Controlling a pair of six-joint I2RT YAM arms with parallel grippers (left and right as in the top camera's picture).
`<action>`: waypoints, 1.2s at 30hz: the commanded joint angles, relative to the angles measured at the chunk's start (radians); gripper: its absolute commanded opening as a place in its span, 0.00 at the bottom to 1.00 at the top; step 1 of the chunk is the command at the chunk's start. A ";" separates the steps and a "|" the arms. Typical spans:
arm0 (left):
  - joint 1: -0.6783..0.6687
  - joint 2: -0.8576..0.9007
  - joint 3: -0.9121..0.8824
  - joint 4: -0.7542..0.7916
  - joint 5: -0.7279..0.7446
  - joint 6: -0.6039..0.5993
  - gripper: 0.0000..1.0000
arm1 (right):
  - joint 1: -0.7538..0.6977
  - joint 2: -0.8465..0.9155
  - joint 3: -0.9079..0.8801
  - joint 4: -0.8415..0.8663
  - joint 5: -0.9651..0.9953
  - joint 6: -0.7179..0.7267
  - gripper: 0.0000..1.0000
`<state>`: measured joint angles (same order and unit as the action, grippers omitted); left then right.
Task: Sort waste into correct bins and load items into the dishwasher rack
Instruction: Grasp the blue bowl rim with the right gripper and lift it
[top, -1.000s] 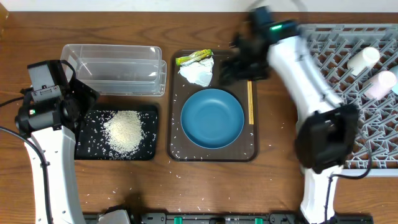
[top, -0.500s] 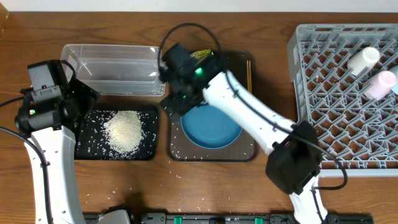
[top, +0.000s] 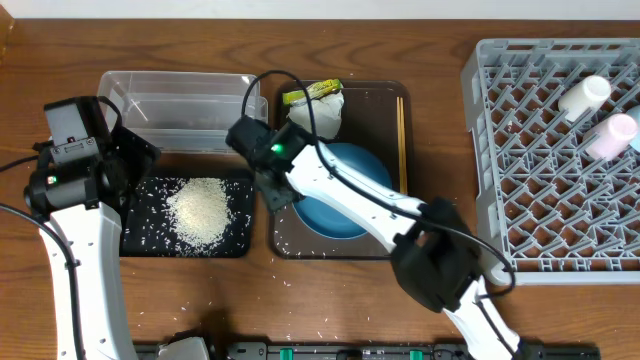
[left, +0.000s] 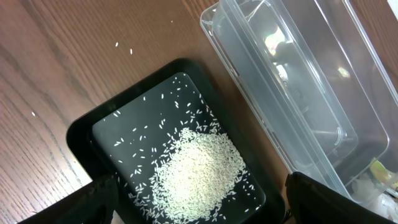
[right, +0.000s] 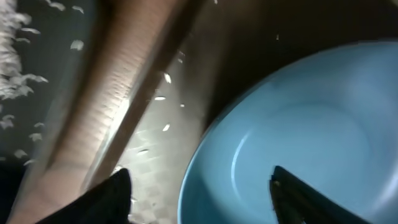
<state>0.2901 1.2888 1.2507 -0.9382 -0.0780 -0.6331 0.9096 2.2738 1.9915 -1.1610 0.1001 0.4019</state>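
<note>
A: "Counts?"
B: "White cup (top: 585, 95) + pink cup + light-blue cup, 3 total, lying in rack (top: 530, 200), upper right; 1 blue bowl (top: 362, 168) sitting mid-frame. R end effector (right: 199, 186) hovering at its left rim, fingers apart; L end effector (left: 202, 186) gaping over black tray (left: 78, 134)."

The right end effector (top: 268, 190) has been swung over from the back right of the brown tray (top: 300, 246) to its left edge. The blue bowl (top: 365, 168), directly beneath and right of it, is now partly covered by the arm.
</note>
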 joint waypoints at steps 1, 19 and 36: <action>0.004 0.000 0.010 -0.003 -0.002 -0.016 0.89 | 0.006 0.036 -0.006 -0.021 0.026 0.058 0.63; 0.004 0.000 0.010 -0.003 -0.002 -0.016 0.89 | 0.045 0.053 -0.058 0.004 0.023 0.118 0.41; 0.004 0.000 0.010 -0.003 -0.002 -0.016 0.89 | 0.050 0.022 -0.058 0.016 0.031 0.100 0.12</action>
<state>0.2901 1.2888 1.2507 -0.9382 -0.0780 -0.6331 0.9592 2.3161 1.9278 -1.1439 0.1101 0.5110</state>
